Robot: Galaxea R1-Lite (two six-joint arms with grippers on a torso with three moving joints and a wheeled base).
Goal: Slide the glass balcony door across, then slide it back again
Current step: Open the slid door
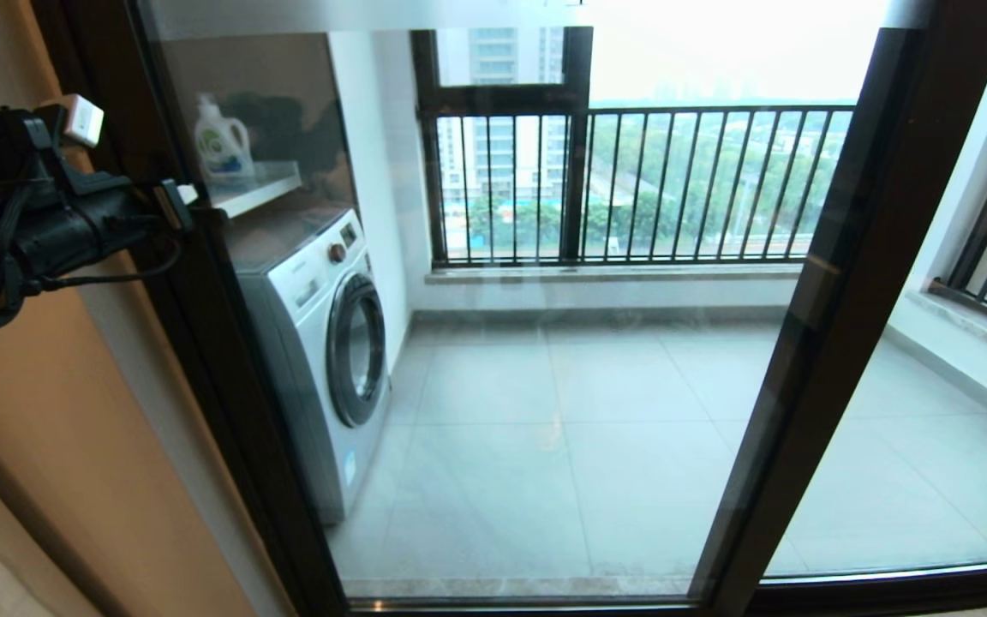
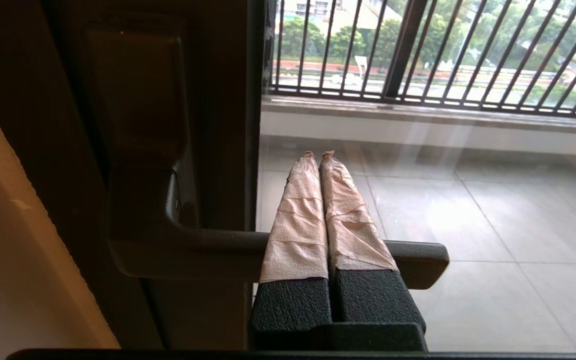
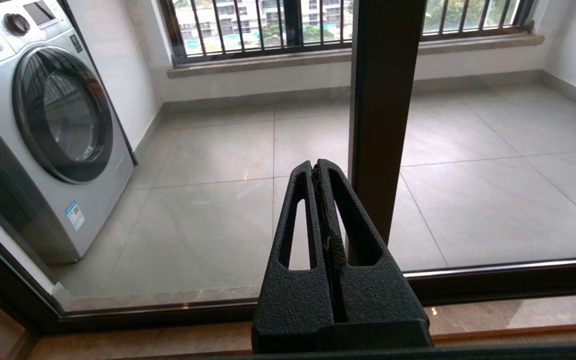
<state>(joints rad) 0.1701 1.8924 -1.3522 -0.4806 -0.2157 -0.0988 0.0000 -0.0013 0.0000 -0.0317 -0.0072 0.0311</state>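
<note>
The glass balcony door (image 1: pixel 211 343) fills the head view, a clear pane in a dark frame. Its dark bar handle (image 2: pixel 193 250) sticks out from the upright on my left. My left arm (image 1: pixel 39 223) reaches to that upright. In the left wrist view the left gripper (image 2: pixel 317 155) is shut; its tape-wrapped fingers (image 2: pixel 298 220) lie across the handle with nothing between them. Well above the floor track, my right gripper (image 3: pixel 314 165) is shut and empty, next to the dark upright (image 3: pixel 383 100). It does not show in the head view.
Behind the glass a white washing machine (image 1: pixel 322 343) stands at the left, with a detergent bottle (image 1: pixel 221 141) on a shelf above it. A dark window with black railing bars (image 1: pixel 631 180) closes the balcony's far side. A beige wall (image 1: pixel 74 428) flanks the door's left.
</note>
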